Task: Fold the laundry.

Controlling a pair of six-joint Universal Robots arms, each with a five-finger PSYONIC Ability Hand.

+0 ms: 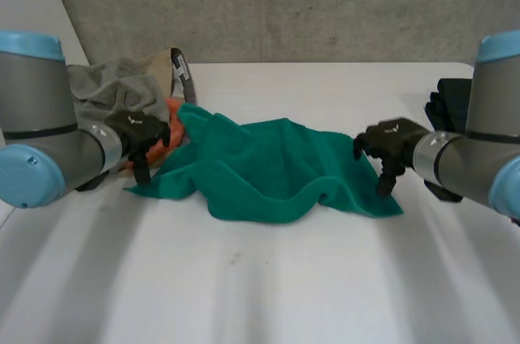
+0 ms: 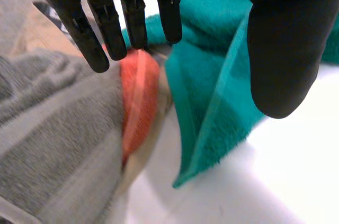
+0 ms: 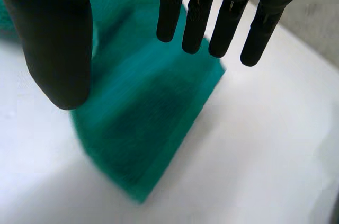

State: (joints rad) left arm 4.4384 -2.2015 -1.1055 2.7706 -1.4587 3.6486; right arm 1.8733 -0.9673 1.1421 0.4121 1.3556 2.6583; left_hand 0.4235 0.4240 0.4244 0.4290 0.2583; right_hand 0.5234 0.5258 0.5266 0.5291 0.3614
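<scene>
A green towel [image 1: 268, 169] lies rumpled across the middle of the white table [image 1: 260, 287], with a fold running along its front. My left hand [image 1: 140, 134] hovers over the towel's left corner [image 2: 212, 86]. Its fingers [image 2: 108, 28] are straight and its thumb stands apart, with nothing between them. My right hand [image 1: 388, 149] hangs over the towel's right corner [image 3: 143, 113]. There too the fingers [image 3: 198, 12] are straight, the thumb is wide apart, and the hand holds nothing.
A grey cloth [image 1: 114, 84] is heaped at the back left, with an orange cloth [image 1: 174, 120] wedged between it and the towel. Both lie by my left fingertips [image 2: 139, 97]. A dark object [image 1: 451, 104] sits at the table's right edge.
</scene>
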